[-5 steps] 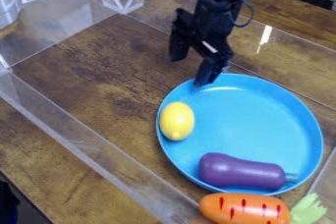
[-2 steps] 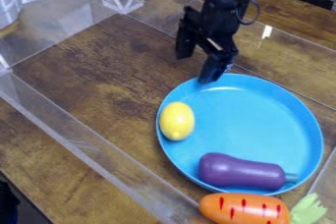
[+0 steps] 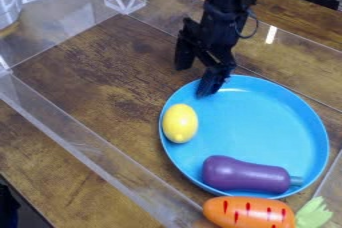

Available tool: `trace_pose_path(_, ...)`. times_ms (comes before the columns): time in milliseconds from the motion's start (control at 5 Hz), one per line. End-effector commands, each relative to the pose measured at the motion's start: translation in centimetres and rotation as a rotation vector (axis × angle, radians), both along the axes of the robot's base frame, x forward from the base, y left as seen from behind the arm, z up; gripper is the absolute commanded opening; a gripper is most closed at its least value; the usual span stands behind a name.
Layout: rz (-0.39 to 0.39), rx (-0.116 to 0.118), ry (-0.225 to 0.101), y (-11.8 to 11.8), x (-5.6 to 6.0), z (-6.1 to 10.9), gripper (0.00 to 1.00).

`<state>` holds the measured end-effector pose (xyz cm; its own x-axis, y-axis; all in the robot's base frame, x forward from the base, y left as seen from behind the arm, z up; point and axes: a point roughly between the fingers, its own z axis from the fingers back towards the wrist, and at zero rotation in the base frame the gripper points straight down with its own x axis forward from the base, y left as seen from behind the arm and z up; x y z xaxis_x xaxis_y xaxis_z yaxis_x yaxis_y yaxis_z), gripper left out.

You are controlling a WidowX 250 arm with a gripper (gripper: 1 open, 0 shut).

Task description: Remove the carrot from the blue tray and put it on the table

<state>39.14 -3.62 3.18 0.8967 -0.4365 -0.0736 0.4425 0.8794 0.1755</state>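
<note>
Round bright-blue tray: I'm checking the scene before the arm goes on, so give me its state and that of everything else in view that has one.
Round bright-blue plastic tray: upright, holding the two items below.
Yellow lemon-like ball: resting in the tray, near its edge.
Glossy purple toy eggplant: lying on its side in the tray.
Orange toy carrot with green top: lying outside the tray.
Black gripper: open.
</note>
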Motion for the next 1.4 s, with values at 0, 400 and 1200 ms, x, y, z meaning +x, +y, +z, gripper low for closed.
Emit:
trace_pose_path(0, -0.038, 0.0, -0.06, 0.7, 1.2, 1.6, 1.0)
trace_pose_path(400, -0.105, 0.006, -0.041, 1.7, 2.5, -0.4, 1.0)
trace_pose_path(1200, -0.043, -0.001, 0.02, 2.5, 1.4, -2.0, 1.0)
